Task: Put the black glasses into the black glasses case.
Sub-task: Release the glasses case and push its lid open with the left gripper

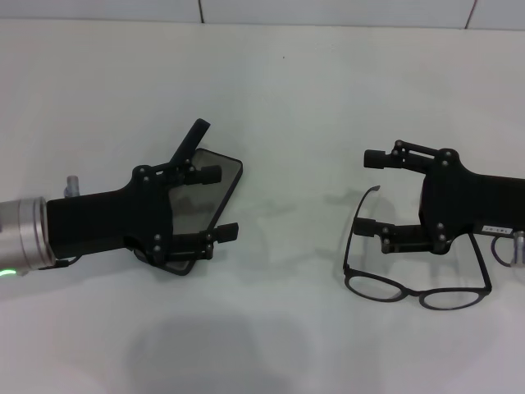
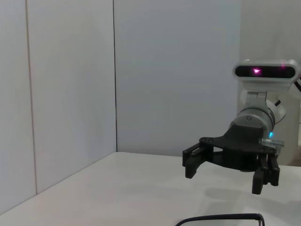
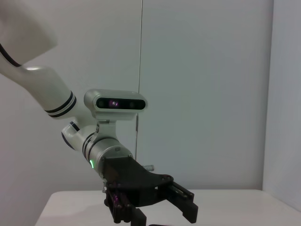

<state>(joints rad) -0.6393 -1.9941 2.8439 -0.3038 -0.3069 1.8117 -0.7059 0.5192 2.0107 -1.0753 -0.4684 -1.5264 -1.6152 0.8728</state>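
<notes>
The right gripper (image 1: 373, 190) was wide open and held nothing. It hung well above the black glasses (image 1: 414, 283), which lay flat on the white table (image 1: 303, 98) with one thin arm well below the fingers. If the claw squeezed that thin arm hard, it could bend, or the glasses could slip and twist away.

The left gripper (image 1: 220, 203) was wide open too, over the black glasses case (image 1: 215, 189). I think the case could slide or snap shut if it got bumped.
</notes>
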